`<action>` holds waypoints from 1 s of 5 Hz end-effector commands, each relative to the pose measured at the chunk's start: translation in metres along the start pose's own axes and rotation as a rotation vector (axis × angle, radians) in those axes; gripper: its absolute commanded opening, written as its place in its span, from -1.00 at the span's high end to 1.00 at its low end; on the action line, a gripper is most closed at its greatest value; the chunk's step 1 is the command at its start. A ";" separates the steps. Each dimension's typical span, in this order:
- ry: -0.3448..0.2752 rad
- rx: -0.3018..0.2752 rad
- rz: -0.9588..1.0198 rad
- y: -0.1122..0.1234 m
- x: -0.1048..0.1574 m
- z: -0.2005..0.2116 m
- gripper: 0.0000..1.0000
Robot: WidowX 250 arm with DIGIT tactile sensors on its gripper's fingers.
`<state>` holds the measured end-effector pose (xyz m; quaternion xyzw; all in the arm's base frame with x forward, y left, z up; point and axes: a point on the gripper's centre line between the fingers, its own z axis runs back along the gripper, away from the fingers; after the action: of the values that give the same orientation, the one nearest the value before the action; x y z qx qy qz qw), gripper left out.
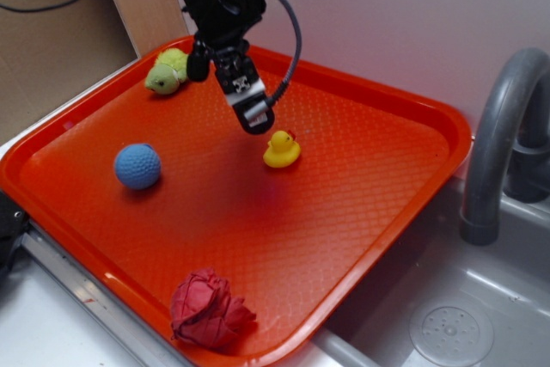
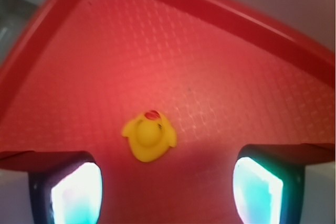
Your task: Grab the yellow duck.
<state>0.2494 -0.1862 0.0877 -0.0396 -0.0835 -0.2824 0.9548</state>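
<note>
The yellow duck [image 1: 281,149] sits upright on the red tray [image 1: 361,204], a little right of the tray's middle. In the wrist view the yellow duck [image 2: 149,135] lies just ahead of the fingers, slightly left of centre, its orange-red beak pointing away. My gripper [image 1: 252,115] hangs above the tray just left of the duck, not touching it. My gripper [image 2: 167,190] is open: the two pads stand wide apart with bare tray between them.
A blue ball [image 1: 137,166] rests at the tray's left. A yellow-green plush turtle [image 1: 168,72] lies at the far left corner. A crumpled red cloth [image 1: 209,309] sits at the front edge. A grey faucet [image 1: 503,126] and sink [image 1: 447,324] are to the right.
</note>
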 end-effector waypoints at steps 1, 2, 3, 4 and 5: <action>-0.011 0.011 -0.061 -0.027 0.000 -0.009 -1.00; 0.004 0.031 -0.092 -0.035 0.006 -0.020 -1.00; 0.043 0.047 -0.070 -0.028 0.009 -0.034 -1.00; 0.054 0.016 -0.052 -0.025 0.011 -0.047 1.00; 0.033 0.027 -0.055 -0.032 -0.002 -0.037 1.00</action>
<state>0.2434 -0.2042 0.0332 -0.0040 -0.0478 -0.3012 0.9524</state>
